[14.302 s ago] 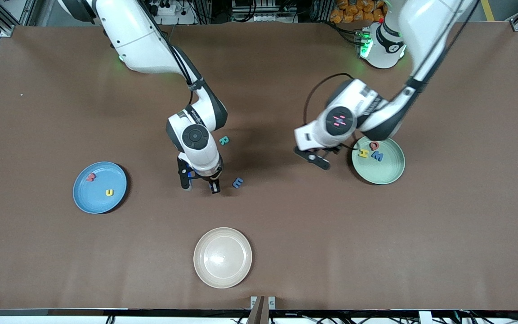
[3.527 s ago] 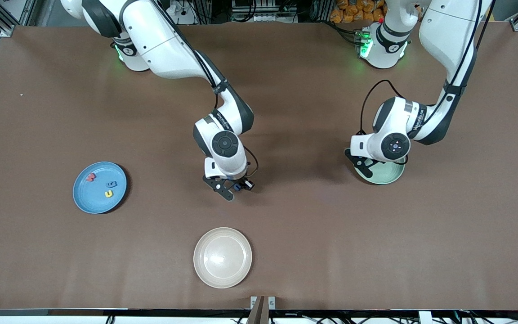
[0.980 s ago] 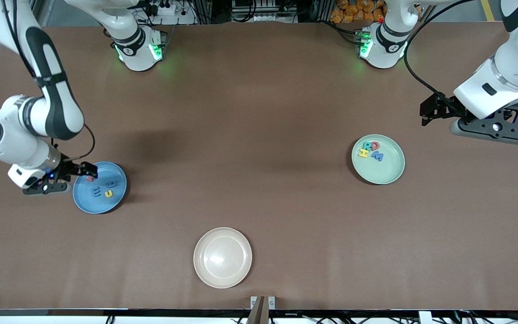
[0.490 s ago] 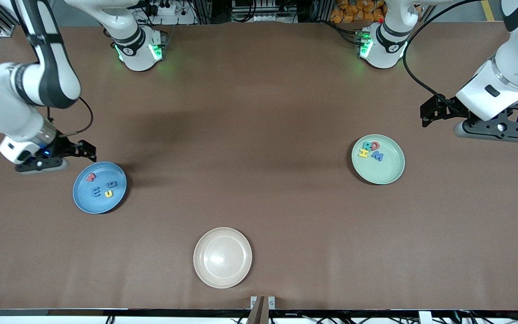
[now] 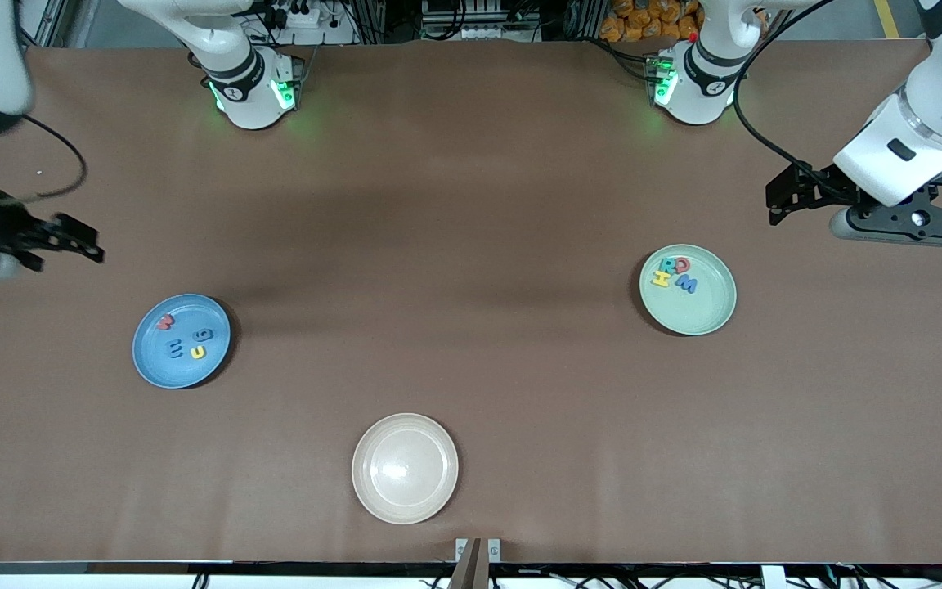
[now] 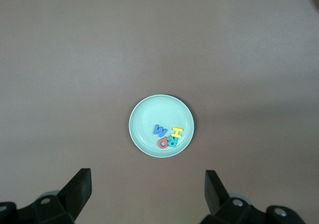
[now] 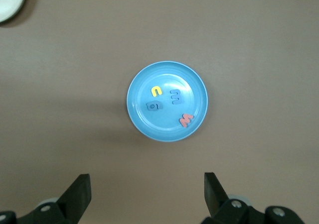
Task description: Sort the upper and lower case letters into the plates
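The sky blue plate point(image 5: 185, 373) holds the red w point(image 5: 164, 322), blue e point(image 5: 177, 350), blue g point(image 5: 204, 334) and yellow u point(image 5: 198, 352). The mint green plate point(image 5: 702, 312) holds the yellow H point(image 5: 661, 279), teal R point(image 5: 669, 264), red Q point(image 5: 682, 263) and blue M point(image 5: 687, 285). My right gripper point(image 5: 70, 239) is open and empty, high over the table at the right arm's end; its wrist view shows the blue plate point(image 7: 154, 125) far below the gripper point(image 7: 147, 186). My left gripper point(image 5: 778, 200) is open and empty, high beside the mint plate point(image 6: 149, 113), seen between its jaws point(image 6: 148, 184).
A cream-beige plate point(image 5: 405, 467) lies empty near the table's front edge, midway between the two arms; a corner of it shows in the right wrist view point(image 7: 10, 0). The rest is brown table top point(image 5: 471, 245).
My right gripper has risen and drawn away from the blue plate toward the right arm's end of the table. My left gripper has also risen and moved aside. The letters have not moved.
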